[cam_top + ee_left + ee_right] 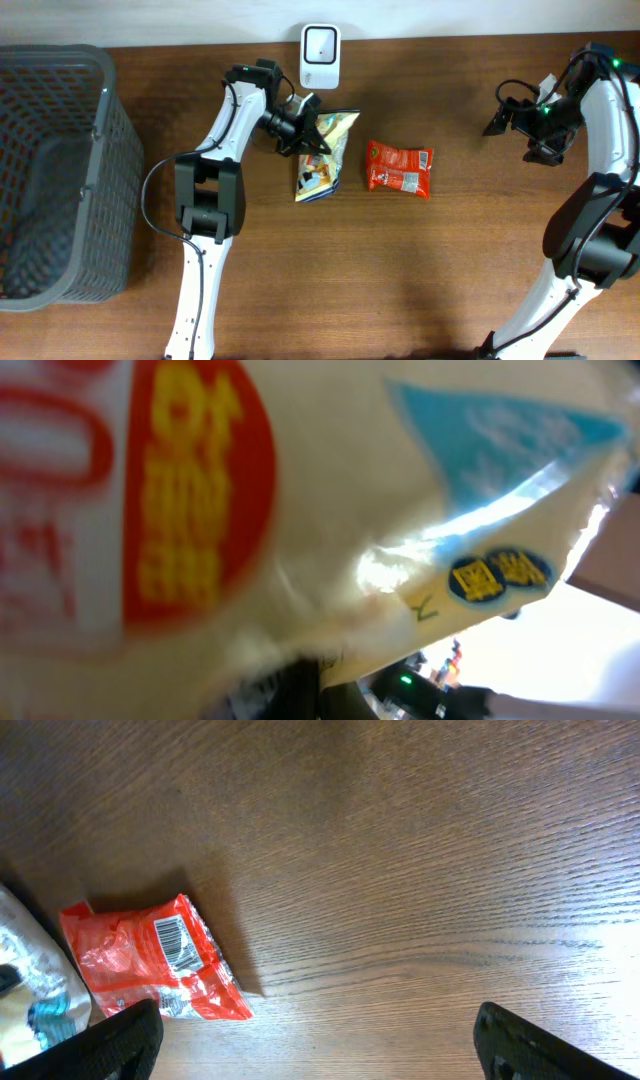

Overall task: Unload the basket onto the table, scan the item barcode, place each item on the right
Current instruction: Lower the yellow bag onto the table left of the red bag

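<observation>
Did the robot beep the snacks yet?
Not yet, it seems; nothing looks finished. In hand: the left gripper is shut on the yellow snack bag, close to the white scanner. Left to do: showing its barcode to the scanner, then probably the red packet lying on the table. The right gripper is open, holding nothing.

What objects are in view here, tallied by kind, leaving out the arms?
Snack packets: 2, a yellow snack packet and a red snack packet
White barcode scanner: 1
Grey basket: 1
Total: 4
</observation>
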